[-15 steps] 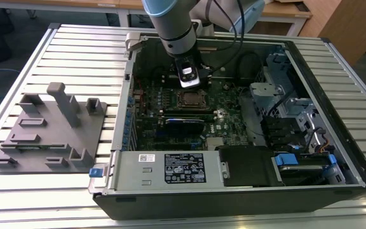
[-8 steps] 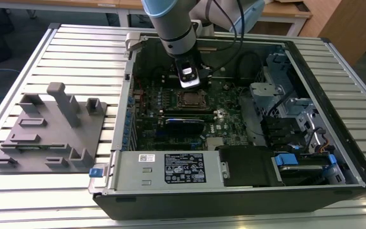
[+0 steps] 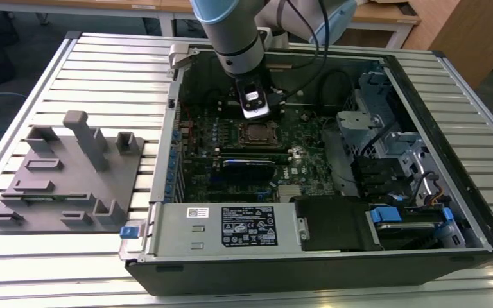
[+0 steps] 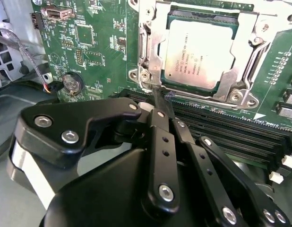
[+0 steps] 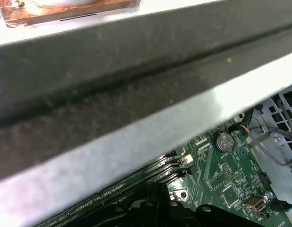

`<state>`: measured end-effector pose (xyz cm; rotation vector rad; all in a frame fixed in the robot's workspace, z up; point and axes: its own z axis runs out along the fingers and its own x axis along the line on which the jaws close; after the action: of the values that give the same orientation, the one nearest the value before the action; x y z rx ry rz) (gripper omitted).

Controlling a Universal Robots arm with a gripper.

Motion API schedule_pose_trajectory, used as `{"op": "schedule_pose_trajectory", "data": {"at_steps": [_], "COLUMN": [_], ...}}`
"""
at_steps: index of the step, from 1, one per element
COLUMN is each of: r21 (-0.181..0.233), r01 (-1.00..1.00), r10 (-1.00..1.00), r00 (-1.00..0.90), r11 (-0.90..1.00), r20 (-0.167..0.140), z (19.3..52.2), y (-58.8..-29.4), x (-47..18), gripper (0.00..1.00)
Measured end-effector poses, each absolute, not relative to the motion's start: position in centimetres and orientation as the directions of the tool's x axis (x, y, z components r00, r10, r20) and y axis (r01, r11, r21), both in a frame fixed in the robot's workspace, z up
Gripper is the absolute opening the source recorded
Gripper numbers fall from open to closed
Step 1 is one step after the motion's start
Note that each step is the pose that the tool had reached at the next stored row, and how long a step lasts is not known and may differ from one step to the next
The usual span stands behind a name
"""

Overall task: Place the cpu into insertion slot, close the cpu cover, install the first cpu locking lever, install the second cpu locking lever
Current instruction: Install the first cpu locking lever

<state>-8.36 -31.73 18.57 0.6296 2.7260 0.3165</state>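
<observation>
**Hidden and cut-off parts**

In the second wrist view the gripper (image 4: 158, 97) body covers the lower motherboard (image 4: 89, 42) and much of the memory slots (image 4: 240, 132). Its fingers look pressed together at the tips. The cover (image 4: 153, 42) is cut by the top edge, but the cpu (image 4: 198, 52) is not. Cpu print too small to tell. In the first wrist view a blurred case wall (image 5: 113, 85) blocks most of the board; the socket is mostly hidden by the gripper and cut by the bottom edge. In the exterior view the arm (image 3: 233, 38) is cut by the top edge and hides the board behind it; the slot (image 3: 257, 133) is too small to tell whether levers are latched.
</observation>
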Motion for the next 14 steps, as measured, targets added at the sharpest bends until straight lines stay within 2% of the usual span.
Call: {"op": "schedule_pose_trajectory", "data": {"at_steps": [14], "r21": [0.286], "r01": [0.385], "r10": [0.458], "r00": [-0.85], "r11": [0.877], "r20": [-0.26], "z": [18.71], "y": [-31.73], "x": [-8.36], "gripper": [0.1]}}
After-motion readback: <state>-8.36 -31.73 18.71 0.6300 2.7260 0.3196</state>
